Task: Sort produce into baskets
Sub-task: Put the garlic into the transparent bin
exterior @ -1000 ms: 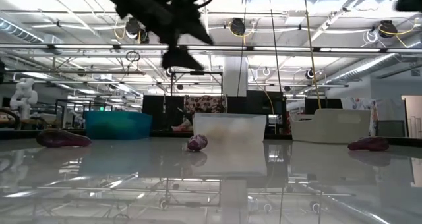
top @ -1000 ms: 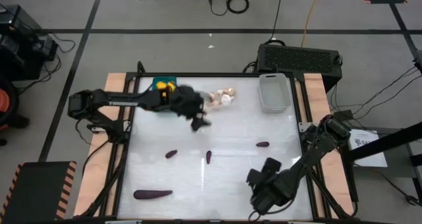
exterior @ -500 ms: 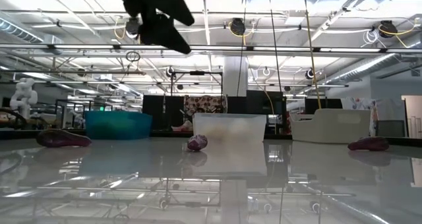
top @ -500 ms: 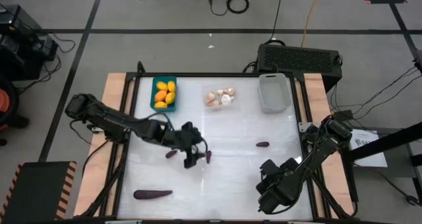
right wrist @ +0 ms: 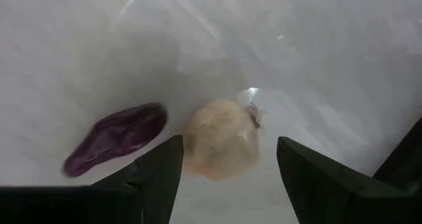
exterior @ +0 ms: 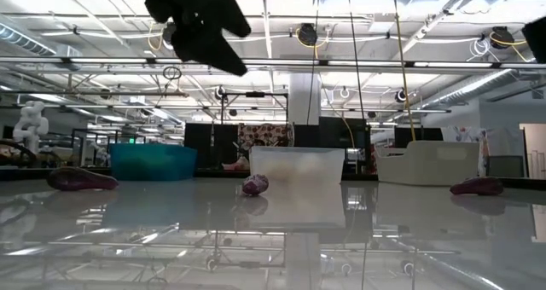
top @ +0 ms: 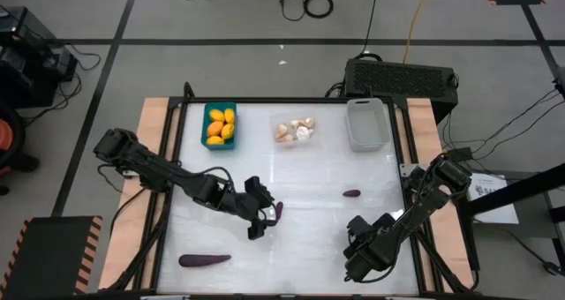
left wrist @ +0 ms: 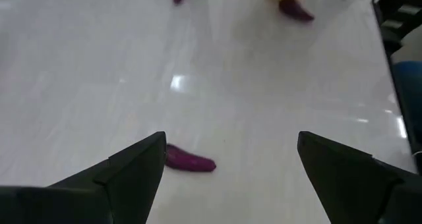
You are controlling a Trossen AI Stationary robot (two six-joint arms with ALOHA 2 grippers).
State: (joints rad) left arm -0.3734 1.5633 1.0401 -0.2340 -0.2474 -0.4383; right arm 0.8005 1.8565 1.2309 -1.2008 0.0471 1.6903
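White tabletop (top: pixel 309 181): left gripper (top: pixel 262 219) spread over a small eggplant (top: pixel 279 212) lying near-far; right gripper (top: pixel 357 263) spread too.

Both arms matte black — chunky jointed segments w/ rounded housings; left arm (top: pixel 159 169) and right arm (top: pixel 415 213) alike; left gripper (left wrist: pixel 227 168) fingers (left wrist: pixel 135 168) dark, wedge-shaped, flat-faced; right gripper (right wrist: pixel 224 168) same.

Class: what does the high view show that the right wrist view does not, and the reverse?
Only the high view: the teal basket of yellow-orange ovals, the long eggplant and the left gripper. Only the right wrist view: a garlic bulb beside a purple eggplant piece. Both: the right gripper, open, and the white table.
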